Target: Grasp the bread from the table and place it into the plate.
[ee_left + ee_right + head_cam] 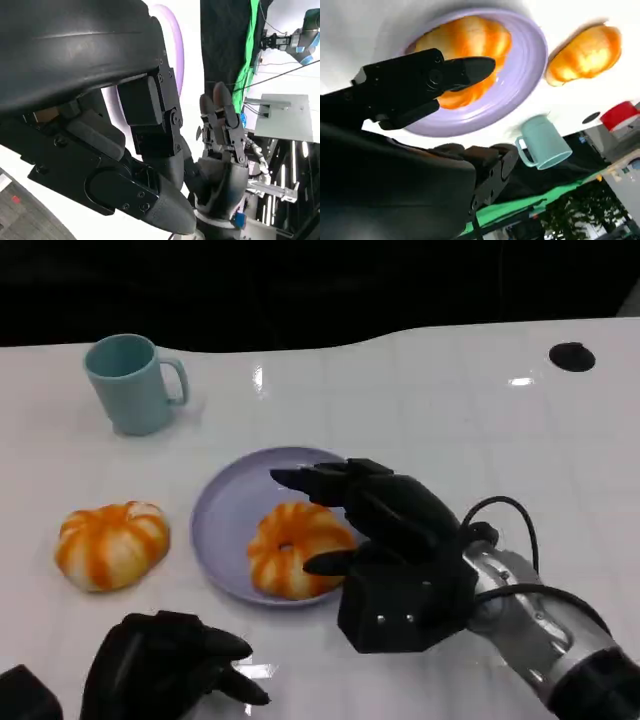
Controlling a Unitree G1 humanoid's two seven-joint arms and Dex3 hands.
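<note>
Here, a white bench [420, 410] fills most of the head view. One lavender plate [225, 505] sits at the centre. Two orange-and-white breads show: one bread on the plate [290, 548], the other bread on the bench [110, 543] at the left, apart from the plate. One teal mug [130, 380] stands upright at the upper left. The right robot hand [385, 540] sits at the plate's right edge, fingers spread over the plated bread, thumb beside it; it grips nothing. The left robot hand [165, 665] lies at the lower left, fingers loosely curled, holding nothing.
</note>
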